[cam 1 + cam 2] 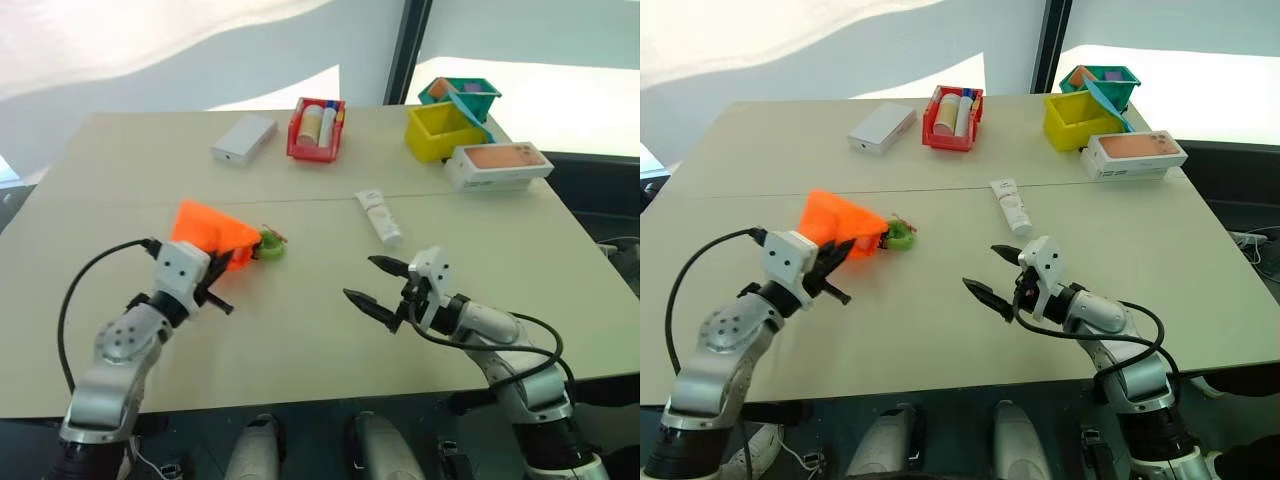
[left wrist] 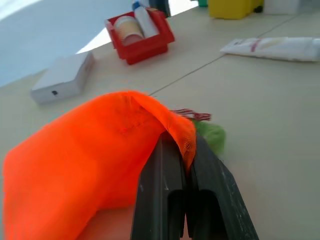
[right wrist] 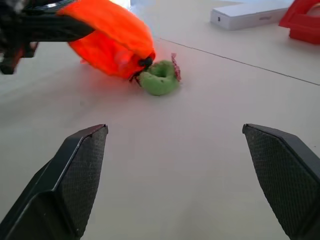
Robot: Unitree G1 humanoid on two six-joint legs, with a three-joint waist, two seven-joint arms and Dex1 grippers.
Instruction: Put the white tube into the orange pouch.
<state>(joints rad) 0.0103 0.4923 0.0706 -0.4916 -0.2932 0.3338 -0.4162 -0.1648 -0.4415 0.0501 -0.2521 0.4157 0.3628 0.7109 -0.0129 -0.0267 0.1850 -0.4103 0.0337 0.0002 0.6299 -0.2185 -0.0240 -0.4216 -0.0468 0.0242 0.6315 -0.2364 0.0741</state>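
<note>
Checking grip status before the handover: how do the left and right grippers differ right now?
The left gripper is shut on the orange pouch, pinching its fabric edge; the right gripper is wide open and holds nothing. The left is at the pouch; the right hangs nearer the white tube. Both have black fingers.

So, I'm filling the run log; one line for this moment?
left gripper: shut on orange pouch | right gripper: open, empty | white tube: on table, untouched

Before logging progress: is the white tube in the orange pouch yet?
Out. The white tube lies flat on the table, apart from the orange pouch.
</note>
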